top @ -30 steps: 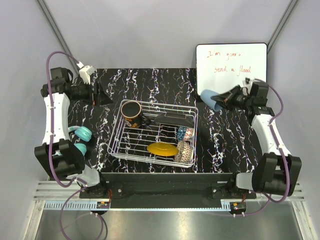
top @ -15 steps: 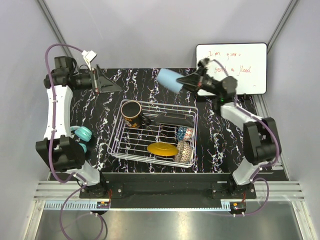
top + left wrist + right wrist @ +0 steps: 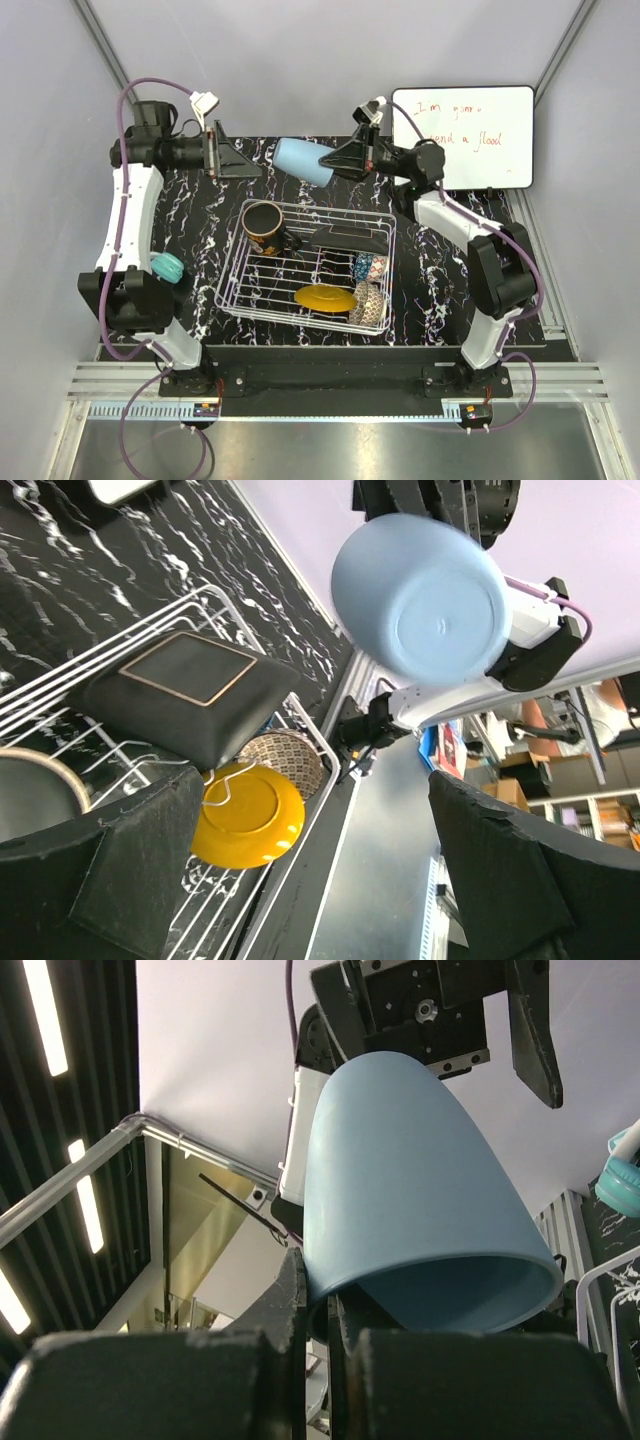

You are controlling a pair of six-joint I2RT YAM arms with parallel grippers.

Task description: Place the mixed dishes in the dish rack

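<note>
1. While the light blue cup (image 3: 303, 160) hangs on its side in mid-air beyond the far rim of the dish rack (image 3: 300, 262), only the right tool (image 3: 333, 160) carries it, clenched on a thin strip of wall at the cup's mouth; so narrow a pinch could let the cup pivot or slip
2. Dropped from this spot, it would likely hit the wire rim or the dark surface (image 3: 430, 270) behind the rack, not land inside
3. Opposite, the left tool (image 3: 243, 166) is released, jaws spread wide toward the cup's base, near but apart; closing off-centre on that rounded base could knock the cup loose
4. Below, the mug (image 3: 266, 226) and dark saucer (image 3: 348, 238) crowd the rack's far half, so lowering the cup straight down risks striking them
5. With both arms nose to nose, a small overshoot could make the tools collide
</note>
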